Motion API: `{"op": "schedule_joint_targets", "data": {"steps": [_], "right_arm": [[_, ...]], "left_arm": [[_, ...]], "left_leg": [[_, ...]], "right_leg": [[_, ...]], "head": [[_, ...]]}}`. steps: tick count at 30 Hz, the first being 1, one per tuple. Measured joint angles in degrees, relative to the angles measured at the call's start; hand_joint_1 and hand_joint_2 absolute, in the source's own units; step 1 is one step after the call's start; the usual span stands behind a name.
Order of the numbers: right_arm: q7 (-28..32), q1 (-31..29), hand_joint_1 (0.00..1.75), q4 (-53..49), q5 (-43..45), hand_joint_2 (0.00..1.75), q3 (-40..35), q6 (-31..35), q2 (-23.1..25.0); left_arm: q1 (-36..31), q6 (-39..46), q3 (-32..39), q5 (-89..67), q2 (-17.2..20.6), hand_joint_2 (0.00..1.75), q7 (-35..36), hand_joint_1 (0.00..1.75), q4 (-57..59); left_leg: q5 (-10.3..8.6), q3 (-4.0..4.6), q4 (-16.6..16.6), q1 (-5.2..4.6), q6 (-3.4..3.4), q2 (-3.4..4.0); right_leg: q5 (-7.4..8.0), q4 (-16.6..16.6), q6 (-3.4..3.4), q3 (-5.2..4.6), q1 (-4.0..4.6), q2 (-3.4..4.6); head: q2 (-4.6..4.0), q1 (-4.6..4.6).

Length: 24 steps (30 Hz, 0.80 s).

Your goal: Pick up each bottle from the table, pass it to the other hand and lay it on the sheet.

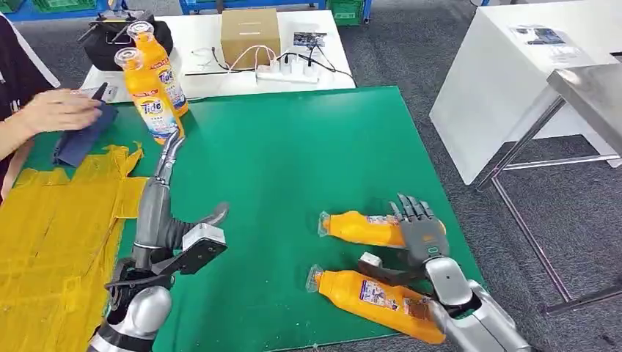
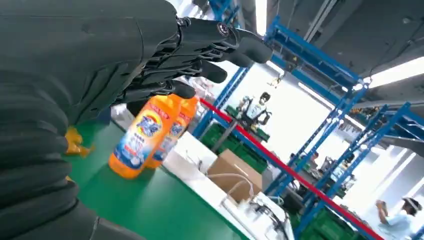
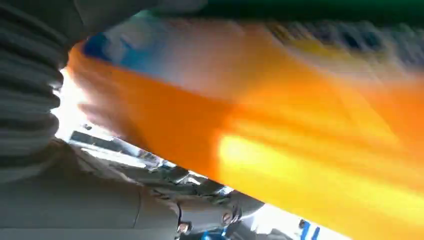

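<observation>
I read this as pick step. Right hand (image 1: 419, 229) rests on far lying Tide bottle (image 1: 361, 227) near green mat (image 1: 293, 161) right edge; grip closure: cannot tell. Left hand (image 1: 167, 158) empty, fingers straight, just short of 2 upright bottles (image 1: 152, 92) at far left corner. Next I need firm grasp, lift, handover toward yellow sheet (image 1: 51, 242).

Left arm extended forward, left hand (image 1: 169, 150) empty with fingers straight and close together; right arm bent, right hand (image 1: 418, 224) lying fingers spread, grip state indeterminate
</observation>
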<state>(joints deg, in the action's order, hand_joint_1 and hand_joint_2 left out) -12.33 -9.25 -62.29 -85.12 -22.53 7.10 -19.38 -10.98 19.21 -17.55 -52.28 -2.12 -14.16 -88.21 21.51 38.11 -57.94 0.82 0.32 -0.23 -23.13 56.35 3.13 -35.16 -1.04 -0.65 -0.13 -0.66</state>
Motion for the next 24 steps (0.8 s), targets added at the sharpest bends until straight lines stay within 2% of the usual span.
{"op": "schedule_joint_targets", "data": {"steps": [3,6,7,8,9,15,24], "right_arm": [[-1.3,-2.7,0.0,4.6,-2.1,1.75,1.3,-0.3,2.9],[0.0,-6.5,0.0,10.7,-1.0,1.75,2.9,-0.5,5.2],[1.1,-7.7,0.51,12.8,-0.2,1.75,3.5,-0.6,5.8],[2.7,-8.9,1.64,15.1,0.9,1.75,4.2,-0.9,6.2],[4.2,-10.0,1.75,17.1,1.9,1.75,4.7,-1.4,6.5],[10.0,-15.0,1.75,26.7,6.2,1.75,6.9,-2.0,7.4],[12.1,-17.9,1.75,30.6,8.8,1.75,8.1,-2.3,7.9]], "left_arm": [[0.1,-0.7,-0.4,0.9,-0.3,1.75,-0.2,0.0,-0.3],[0.0,-1.0,-1.0,2.5,-0.4,1.75,-1.3,0.0,-0.2],[-0.1,-1.0,-1.1,2.9,-0.5,1.75,-1.7,0.0,-0.2],[-0.3,-1.0,-1.3,3.4,-0.7,1.75,-2.1,0.0,-0.1],[-0.5,-0.9,-1.5,4.1,-0.7,1.75,-2.6,0.0,0.0],[-1.6,0.2,-2.9,6.1,-0.8,1.75,-4.0,0.0,1.8],[-1.7,0.7,-3.8,6.5,-0.8,1.75,-4.1,0.0,2.9]], "left_leg": [[-0.01,-0.04,0.0,0.0,0.0,0.0],[-0.01,-0.17,0.0,-0.01,0.0,0.05],[-0.01,-0.26,0.0,-0.01,0.0,0.07],[0.04,-0.42,0.0,-0.01,0.01,0.08],[0.16,-0.6,0.0,-0.01,-0.06,0.07],[0.25,-0.87,0.0,-0.02,-0.05,0.07],[0.07,-0.89,0.0,-0.02,0.1,0.02]], "right_leg": [[0.01,0.0,-0.01,0.02,-0.01,0.0],[0.03,0.0,-0.02,0.05,-0.03,0.06],[0.03,0.0,-0.03,-0.01,-0.03,0.11],[-0.02,-0.1,-0.09,-0.11,-0.03,0.14],[-0.08,-0.1,-0.12,-0.1,-0.03,0.17],[-0.15,-0.1,-0.01,0.15,-0.04,0.23],[-0.04,-0.1,-0.01,0.27,-0.05,0.21]], "head": [[0.0,-0.04],[0.0,-0.04],[0.0,-0.04],[0.0,-0.04],[0.0,-0.04],[0.0,-0.04],[0.0,-0.04]]}}
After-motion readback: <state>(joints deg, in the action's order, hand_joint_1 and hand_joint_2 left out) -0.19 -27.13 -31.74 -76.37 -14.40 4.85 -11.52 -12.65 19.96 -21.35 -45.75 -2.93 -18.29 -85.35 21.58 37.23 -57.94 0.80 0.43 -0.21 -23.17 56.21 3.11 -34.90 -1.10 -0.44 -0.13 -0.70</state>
